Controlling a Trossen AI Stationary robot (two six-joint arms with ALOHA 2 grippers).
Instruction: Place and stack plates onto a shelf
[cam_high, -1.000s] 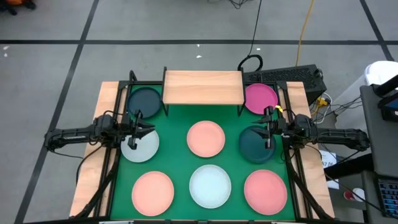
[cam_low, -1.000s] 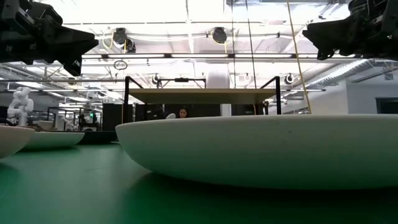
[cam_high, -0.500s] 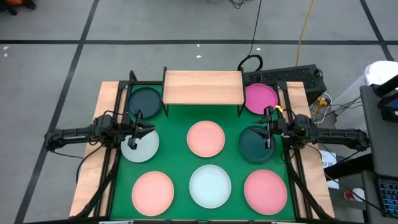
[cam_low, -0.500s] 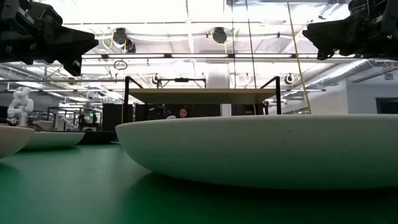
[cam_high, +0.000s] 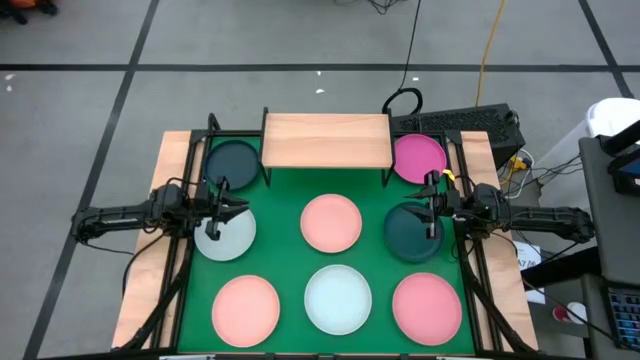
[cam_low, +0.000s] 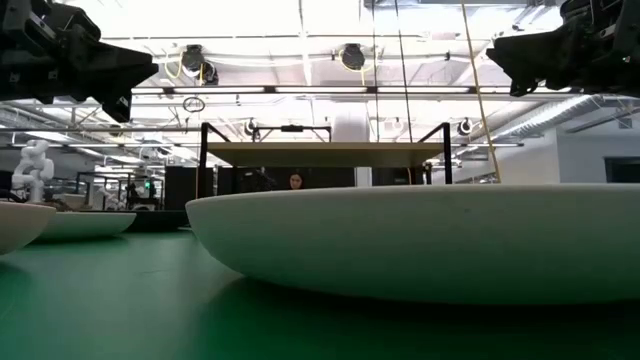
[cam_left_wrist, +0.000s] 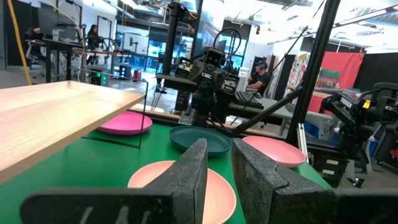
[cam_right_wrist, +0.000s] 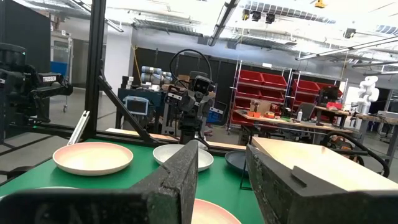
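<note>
Light-wood shelf (cam_high: 326, 139) stands bare at the green worktop's (cam_high: 375, 200) far edge; we count all eight plates (cam_high: 331, 222) still lying singly on the worktop, so stacking has not begun. Left tool (cam_high: 228, 209) and right tool (cam_high: 431, 208) hover slightly parted, holding nothing

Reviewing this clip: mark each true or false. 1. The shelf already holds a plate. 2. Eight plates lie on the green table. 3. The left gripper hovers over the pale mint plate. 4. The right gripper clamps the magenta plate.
1. False: the shelf top is bare.
2. True.
3. True: the left gripper hangs over the pale mint plate.
4. False: the right gripper, fingers parted, holds nothing, above the dark teal plate; the magenta plate lies apart.
</note>
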